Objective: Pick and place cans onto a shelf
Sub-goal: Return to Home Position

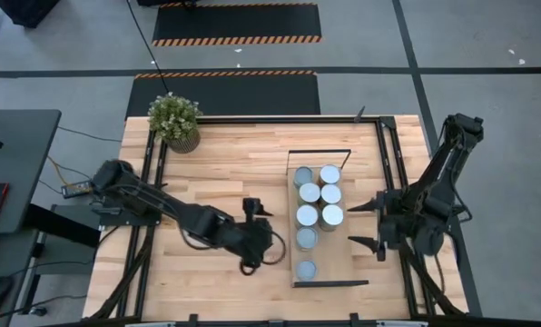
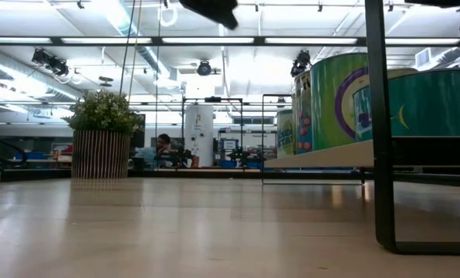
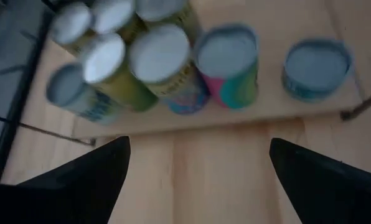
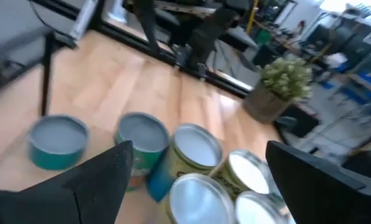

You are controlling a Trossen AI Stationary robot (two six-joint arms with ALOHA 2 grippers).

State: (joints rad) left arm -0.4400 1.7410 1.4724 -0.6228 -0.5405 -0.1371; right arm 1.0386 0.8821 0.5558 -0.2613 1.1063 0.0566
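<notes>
Several cans (image 1: pixel 309 215) with round silvery tops stand upright on the long light-wood shelf (image 1: pixel 293 272), which lies on the table right of centre. Most stand in a tight group toward its far end, and one can (image 1: pixel 307 270) stands apart near its near end. My left gripper (image 1: pixel 269 236) is open above the table just left of the shelf, pointing at the cans (image 3: pixel 164 59). My right gripper (image 1: pixel 357 224) is open just right of the shelf, with the cans (image 4: pixel 195 149) in front of it. Neither gripper has anything between its fingers.
A potted plant (image 1: pixel 174 120) stands at the table's far left corner. Black metal rails (image 1: pixel 390 154) run along the table's sides. Bare wood (image 1: pixel 225 173) lies between the plant and the shelf. In the low view the shelf's black frame leg (image 2: pixel 380 154) stands in the foreground.
</notes>
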